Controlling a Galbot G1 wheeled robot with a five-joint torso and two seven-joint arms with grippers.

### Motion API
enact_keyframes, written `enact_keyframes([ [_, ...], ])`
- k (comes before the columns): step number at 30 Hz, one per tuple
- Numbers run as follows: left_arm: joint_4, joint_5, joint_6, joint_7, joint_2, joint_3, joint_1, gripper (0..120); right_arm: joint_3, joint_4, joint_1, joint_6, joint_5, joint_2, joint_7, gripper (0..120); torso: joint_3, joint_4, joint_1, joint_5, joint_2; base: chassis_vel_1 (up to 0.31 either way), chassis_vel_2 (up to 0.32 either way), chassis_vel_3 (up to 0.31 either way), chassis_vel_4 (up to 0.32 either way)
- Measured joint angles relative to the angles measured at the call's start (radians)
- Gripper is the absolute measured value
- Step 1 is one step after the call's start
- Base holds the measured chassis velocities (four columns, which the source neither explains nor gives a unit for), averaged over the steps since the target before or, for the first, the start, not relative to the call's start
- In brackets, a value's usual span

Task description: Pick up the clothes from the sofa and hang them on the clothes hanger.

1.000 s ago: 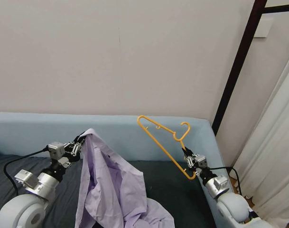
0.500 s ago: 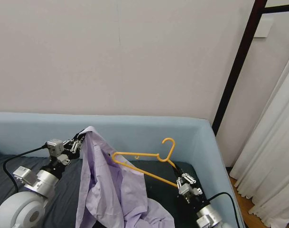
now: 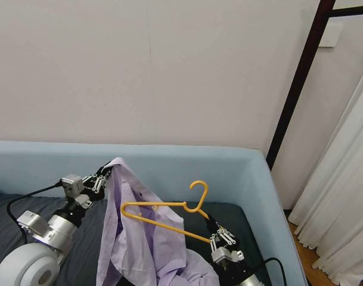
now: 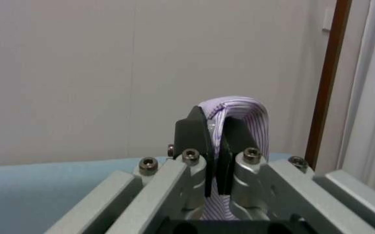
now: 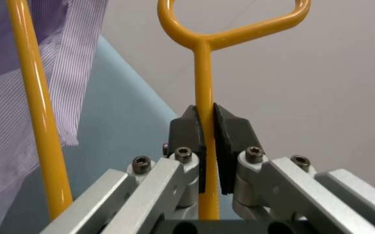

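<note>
A lilac striped shirt (image 3: 139, 238) hangs over the sofa, lifted by its top edge. My left gripper (image 3: 104, 176) is shut on that edge; in the left wrist view the shirt fabric (image 4: 236, 109) folds over between the fingers (image 4: 194, 134). An orange clothes hanger (image 3: 163, 217) is held low at the centre, its left tip against the shirt. My right gripper (image 3: 219, 235) is shut on it near the hook. In the right wrist view the hanger's neck (image 5: 204, 97) runs up between the pads (image 5: 229, 134), with the shirt (image 5: 18, 97) beside it.
The pale blue sofa back (image 3: 44, 158) and side wall (image 3: 261, 196) border a dark seat (image 3: 226, 220). A dark pole (image 3: 297, 77) stands at the right, with white curtains (image 3: 342, 196) beyond it. A plain wall lies behind.
My right arm has swung the hanger down and leftward, from beside the sofa's right wall to against the shirt. The left gripper and shirt stay almost still.
</note>
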Motion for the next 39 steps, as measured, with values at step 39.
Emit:
enact_keyframes([
  [39, -0.035, 0.059, -0.03, 0.045, -0.065, 0.258, 0.022, 0, -0.201, -0.123, 0.26, -0.225, 0.126, 0.019, 0.091, 4, 0.0, 0.0, 0.0, 0.0001, 0.0, 0.0, 0.0, 0.0, 0.0],
])
